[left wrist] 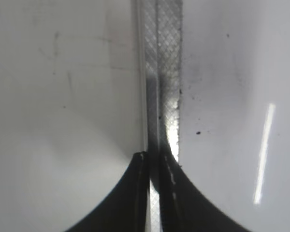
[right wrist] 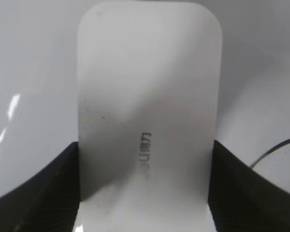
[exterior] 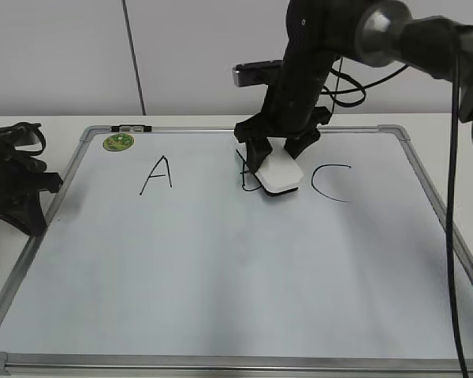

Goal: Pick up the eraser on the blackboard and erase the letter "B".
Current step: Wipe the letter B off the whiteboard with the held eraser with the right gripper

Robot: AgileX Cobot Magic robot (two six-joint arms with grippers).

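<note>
The blackboard point(exterior: 221, 268) is a white board with a silver frame, lying flat on the table. The black letters "A" point(exterior: 157, 175) and "C" point(exterior: 331, 183) are on it. My right gripper point(exterior: 280, 153) is shut on the white eraser point(exterior: 279, 173), which is held a little above the board over the letter "B" point(exterior: 244, 178); only the left stroke and part of the bottom curve of the "B" show. In the right wrist view the eraser point(right wrist: 147, 121) sits between my two dark fingers point(right wrist: 145, 193). My left gripper point(left wrist: 154, 162) is shut and empty over the board's left frame point(left wrist: 162, 72).
A round green sticker point(exterior: 118, 142) sits at the board's far left corner. The left arm point(exterior: 12, 185) rests at the board's left edge. Black cables point(exterior: 456, 197) hang at the right. A grey wall stands behind the table.
</note>
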